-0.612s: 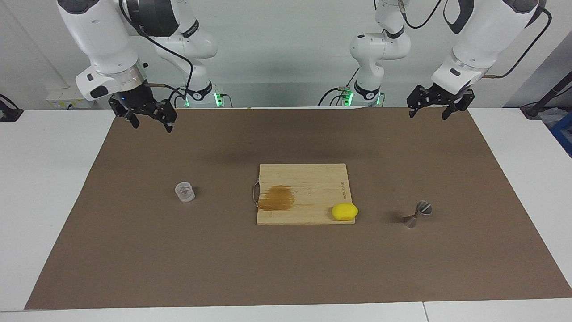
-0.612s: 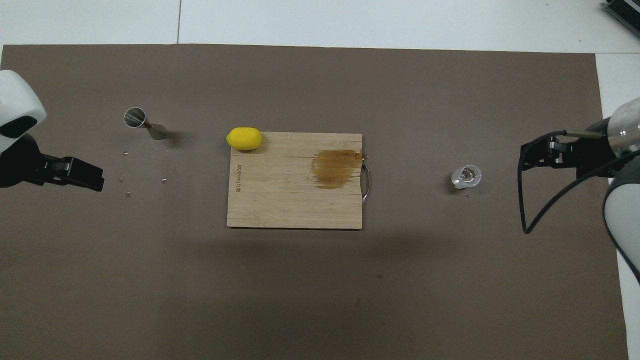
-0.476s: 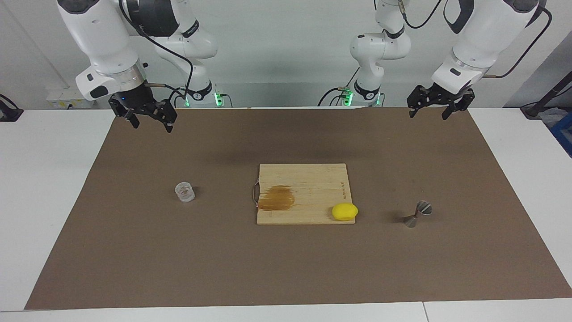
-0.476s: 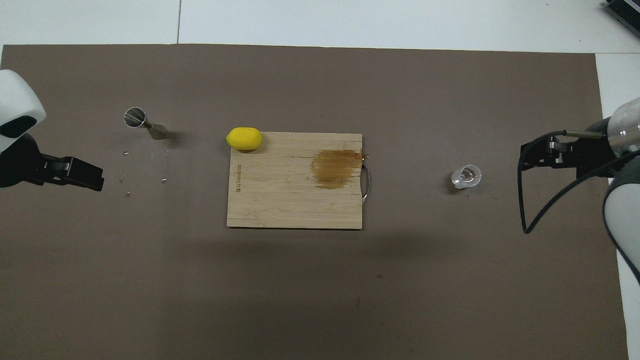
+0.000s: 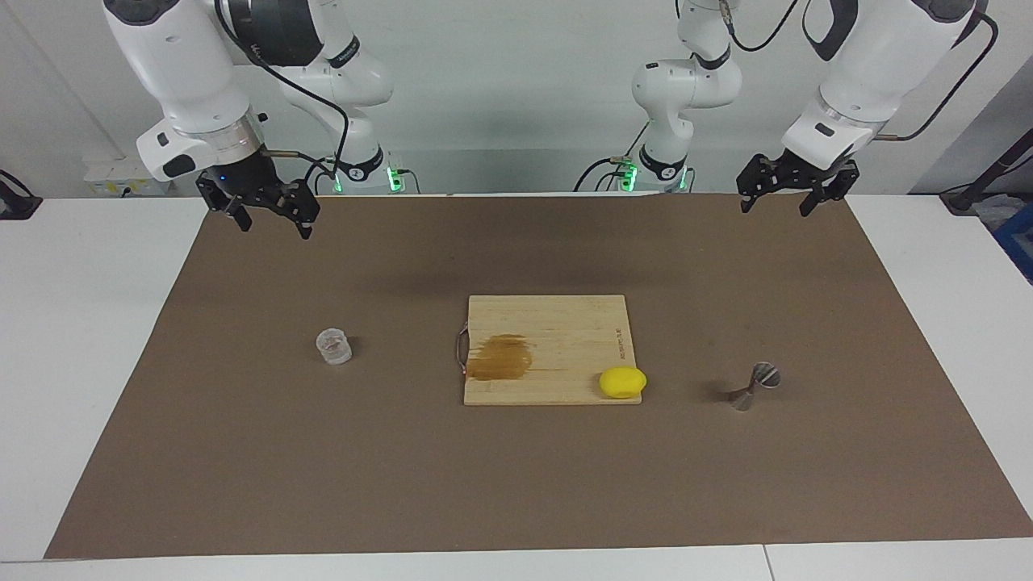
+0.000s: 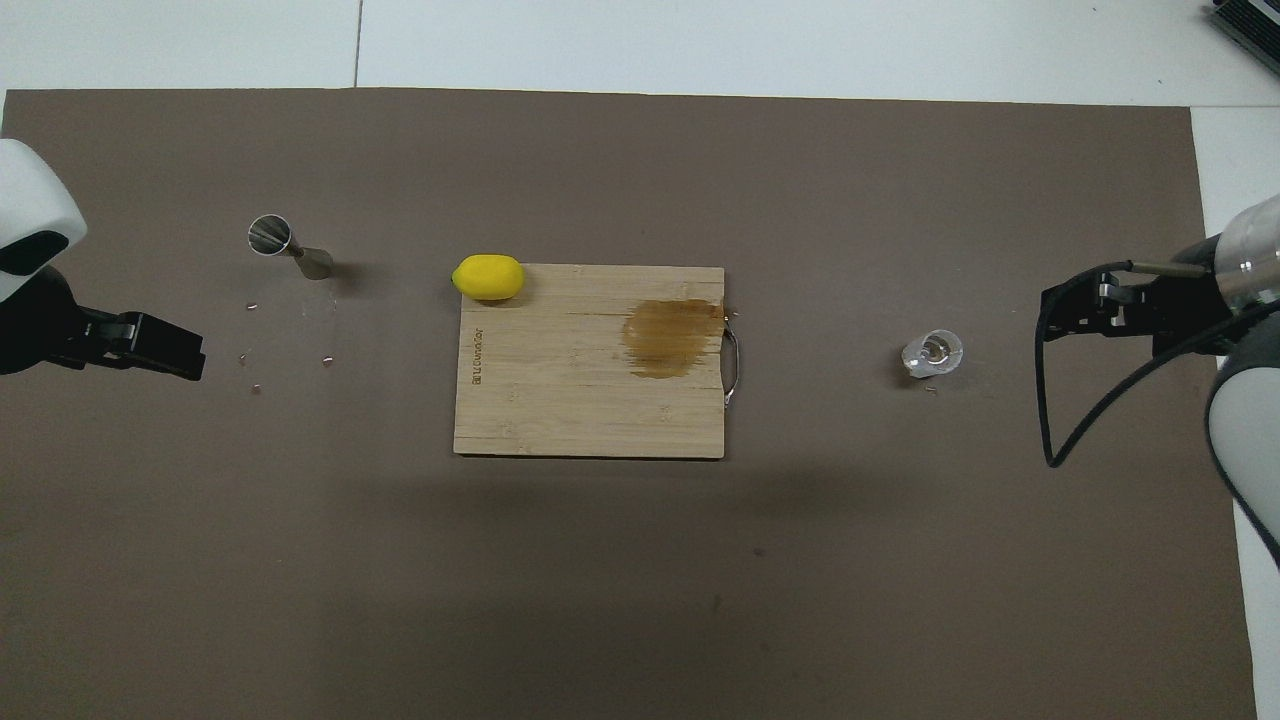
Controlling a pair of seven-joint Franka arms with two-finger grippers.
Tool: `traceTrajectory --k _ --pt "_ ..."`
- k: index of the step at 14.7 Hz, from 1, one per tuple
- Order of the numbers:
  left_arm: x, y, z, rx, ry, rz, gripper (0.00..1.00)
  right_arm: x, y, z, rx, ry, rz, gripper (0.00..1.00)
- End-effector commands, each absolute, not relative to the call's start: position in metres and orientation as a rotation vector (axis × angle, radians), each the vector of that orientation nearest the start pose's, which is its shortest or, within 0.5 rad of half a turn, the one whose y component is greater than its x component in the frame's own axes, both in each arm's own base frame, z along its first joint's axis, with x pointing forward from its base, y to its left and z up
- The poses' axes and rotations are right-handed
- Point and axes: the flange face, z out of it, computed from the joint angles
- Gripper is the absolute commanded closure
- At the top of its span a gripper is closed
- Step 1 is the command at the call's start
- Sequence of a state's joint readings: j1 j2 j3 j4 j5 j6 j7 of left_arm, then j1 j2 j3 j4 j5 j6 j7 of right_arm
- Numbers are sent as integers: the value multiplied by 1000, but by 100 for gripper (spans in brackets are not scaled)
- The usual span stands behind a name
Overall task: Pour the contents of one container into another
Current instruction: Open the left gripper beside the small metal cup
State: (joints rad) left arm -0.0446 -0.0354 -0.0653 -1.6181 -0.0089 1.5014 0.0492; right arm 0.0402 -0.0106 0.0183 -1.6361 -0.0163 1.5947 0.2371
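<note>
1. The brown mat (image 5: 516, 476) covers most of the white table (image 5: 81, 323), and both arms hang raised over the edge of it closest to their bases.
2. The right arm bends down from its base, its wrist tilted; the right gripper (image 5: 270, 216) hovers in the air with its fingers apart, holding nothing.
3. The left arm is posed likewise at its own end; the left gripper (image 5: 781, 198) also stands with fingers spread and nothing between them. Against half a second ago it has barely moved, while the right gripper has not shifted.
4. The wooden cutting board (image 5: 565, 323) lies mid-mat, between the two grippers and well apart from both. It carries a brown stain (image 5: 500, 358), and small printed writing along one edge that I cannot read.
5. The yellow lemon (image 5: 622, 382) sits at the board's corner toward the left gripper's end.
6. The metal jigger (image 5: 754, 386) stands upright on the mat, well apart from the left gripper.
7. The clear glass cup (image 5: 333, 345) stands upright on the mat, well apart from the right gripper.
</note>
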Motion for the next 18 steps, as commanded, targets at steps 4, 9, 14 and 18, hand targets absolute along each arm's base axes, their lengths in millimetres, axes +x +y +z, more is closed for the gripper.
traceTrajectory --k 4,9,14,18 --pt "540 -52 587 -3134 168 152 0 553 27 604 -3152 263 27 0" --pt "553 -19 547 -3153 -16 353 0 553 27 604 -3152 263 27 0" --pt "575 18 501 -3196 -478 502 0 553 27 604 -3152 263 27 0" --pt "591 49 471 -3110 -1164 560 0 553 27 604 -3152 261 27 0"
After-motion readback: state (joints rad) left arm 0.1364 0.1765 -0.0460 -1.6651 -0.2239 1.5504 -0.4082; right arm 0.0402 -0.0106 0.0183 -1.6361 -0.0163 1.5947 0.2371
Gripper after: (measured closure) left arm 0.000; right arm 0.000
